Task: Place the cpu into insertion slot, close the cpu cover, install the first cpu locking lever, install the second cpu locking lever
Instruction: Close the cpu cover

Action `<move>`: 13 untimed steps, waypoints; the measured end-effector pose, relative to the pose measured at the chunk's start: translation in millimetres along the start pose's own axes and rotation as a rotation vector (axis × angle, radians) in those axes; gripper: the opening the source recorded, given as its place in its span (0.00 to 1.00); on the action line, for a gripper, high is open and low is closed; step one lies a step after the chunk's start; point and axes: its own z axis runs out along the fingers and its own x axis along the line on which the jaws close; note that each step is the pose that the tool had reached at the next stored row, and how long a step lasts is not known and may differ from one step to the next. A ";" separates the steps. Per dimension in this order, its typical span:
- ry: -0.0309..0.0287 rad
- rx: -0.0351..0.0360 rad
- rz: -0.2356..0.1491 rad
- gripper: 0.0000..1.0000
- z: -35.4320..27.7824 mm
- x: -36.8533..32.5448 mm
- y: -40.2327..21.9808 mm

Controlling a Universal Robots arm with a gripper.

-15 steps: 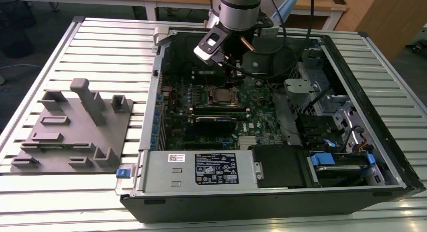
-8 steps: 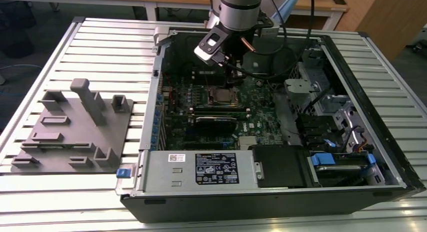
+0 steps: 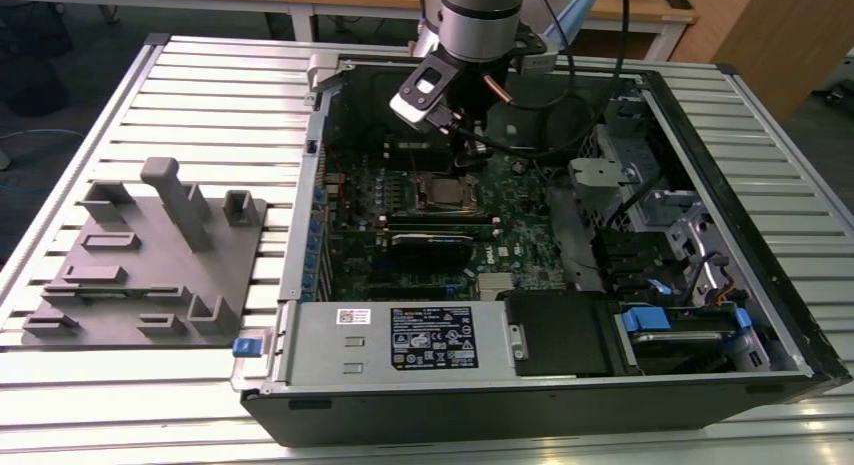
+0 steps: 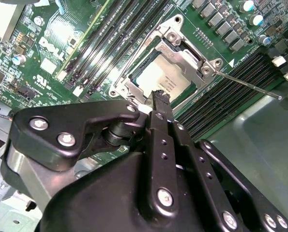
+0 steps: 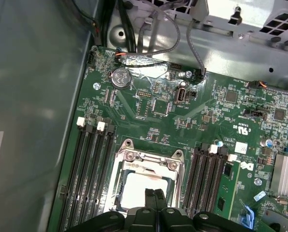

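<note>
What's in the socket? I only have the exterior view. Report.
Observer: A cpu lies in it, its silver top showing in both wrist views.
Operator: Check the cover.
Observer: The cover lies flat, framing the cpu.
Operator: Give me the gripper.
Observer: In the first wrist view the gripper hangs over the cpu, fingers shut together.

Gripper hovering at the edge of the cpu
The cpu cover is framing the chip; a thin locking lever is jutting out across the memory slots.
</note>
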 end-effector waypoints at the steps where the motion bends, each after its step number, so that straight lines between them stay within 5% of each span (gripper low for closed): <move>1: 0.0001 -0.0001 0.000 0.10 0.0 0.0 0.0; 13: 0.0007 -0.0008 -0.023 0.10 0.0 0.0 0.0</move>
